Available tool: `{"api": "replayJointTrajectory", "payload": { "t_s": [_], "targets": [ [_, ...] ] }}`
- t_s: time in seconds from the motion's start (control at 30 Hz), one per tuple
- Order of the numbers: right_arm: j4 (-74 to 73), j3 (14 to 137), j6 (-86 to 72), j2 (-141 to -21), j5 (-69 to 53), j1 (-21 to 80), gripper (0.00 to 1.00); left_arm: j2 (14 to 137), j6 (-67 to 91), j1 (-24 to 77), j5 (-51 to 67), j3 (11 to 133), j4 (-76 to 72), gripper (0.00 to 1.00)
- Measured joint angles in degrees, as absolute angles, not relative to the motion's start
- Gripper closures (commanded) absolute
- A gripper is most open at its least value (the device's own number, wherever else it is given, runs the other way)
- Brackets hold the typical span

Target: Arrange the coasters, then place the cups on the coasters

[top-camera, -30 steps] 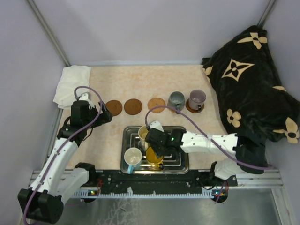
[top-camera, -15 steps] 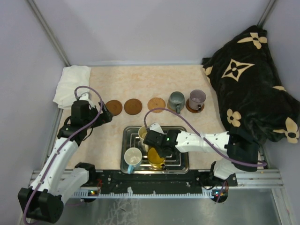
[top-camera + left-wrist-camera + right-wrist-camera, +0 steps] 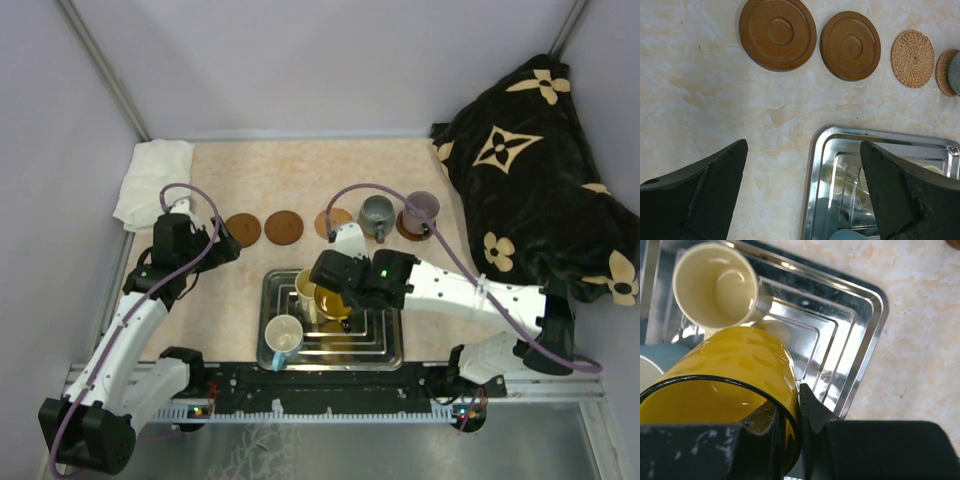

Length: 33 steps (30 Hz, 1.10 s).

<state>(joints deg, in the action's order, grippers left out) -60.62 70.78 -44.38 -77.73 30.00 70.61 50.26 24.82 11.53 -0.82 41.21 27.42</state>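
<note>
Tray [image 3: 862, 335]: cream cup [image 3: 715, 285] beside white-and-blue cup

We see a steel tray [image 3: 378, 347] beneath the right gripper [image 3: 323, 291], a white cloth [image 3: 150, 180] beyond the left gripper [image 3: 226, 246], and a black floral blanket [image 3: 530, 170] far right.

There are five cups [image 3: 283, 337] [image 3: 306, 284] [image 3: 330, 300] [image 3: 377, 211] [image 3: 421, 207] and five brown coasters [image 3: 242, 229] [image 3: 284, 227] [image 3: 338, 222] [image 3: 403, 229] [image 3: 941, 70]. There is one shiny tray [image 3: 392, 352], one white cloth [image 3: 152, 180] and one black blanket [image 3: 530, 180] with flowers. Two robot arms [image 3: 135, 325] [image 3: 450, 290] stand there.
</note>
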Motion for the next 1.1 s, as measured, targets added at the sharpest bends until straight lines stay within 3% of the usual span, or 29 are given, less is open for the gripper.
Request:
{"api": "replayJointTrajectory", "payload": {
  "t_s": [0.4, 0.8, 1.1],
  "targets": [
    [-56.9, 80.0, -38.4, -81.3, 31.4, 52.6, 1.0, 50.7, 24.8, 11.5, -1.5, 41.2, 26.9, 0.0],
    [-54.6, 116.1, -23.6, -113.6, 26.5, 43.2, 1.0, 52.1, 24.7, 11.6, -2.1, 41.2, 25.7, 0.0],
    [-58.8, 128.7, -20.4, -129.0, 20.6, 36.6, 1.0, 53.6, 24.0, 11.6, -3.3, 41.4, 25.6, 0.0]
  ]
}}
